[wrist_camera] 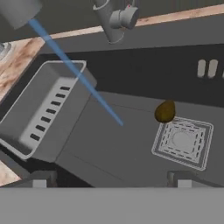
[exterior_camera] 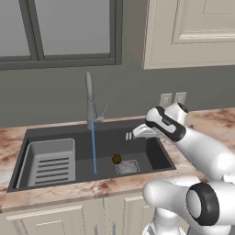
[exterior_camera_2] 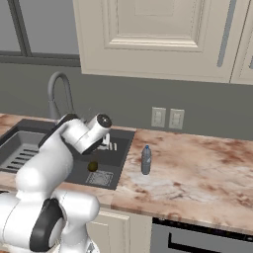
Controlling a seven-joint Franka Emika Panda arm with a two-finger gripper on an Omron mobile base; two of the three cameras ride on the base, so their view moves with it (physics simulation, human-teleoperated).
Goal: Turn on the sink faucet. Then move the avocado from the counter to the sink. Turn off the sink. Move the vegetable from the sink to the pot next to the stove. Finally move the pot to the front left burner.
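Observation:
The sink faucet (exterior_camera: pixel 89 98) (exterior_camera_2: pixel 57 91) (wrist_camera: pixel 113 19) runs, and a blue stream of water (exterior_camera: pixel 93 147) (wrist_camera: pixel 78 74) falls into the dark grey sink (exterior_camera: pixel 105 142) (wrist_camera: pixel 131 74). The avocado (exterior_camera: pixel 116 159) (exterior_camera_2: pixel 93 166) (wrist_camera: pixel 165 111) lies on the basin floor, touching the back left corner of the square drain grate (exterior_camera: pixel 127 167) (wrist_camera: pixel 183 141). My gripper (exterior_camera: pixel 130 136) (exterior_camera_2: pixel 106 143) (wrist_camera: pixel 111 181) hangs open and empty over the right part of the sink, above and apart from the avocado. The pot and the stove are out of view.
A lighter grey slotted tray (exterior_camera: pixel 49 163) (wrist_camera: pixel 41 109) fills the sink's left part. A small bottle (exterior_camera_2: pixel 146 159) stands on the marbled counter (exterior_camera_2: pixel 197 173) just right of the sink. Two wall outlets (exterior_camera_2: pixel 167 118) sit behind it, with upper cabinets overhead.

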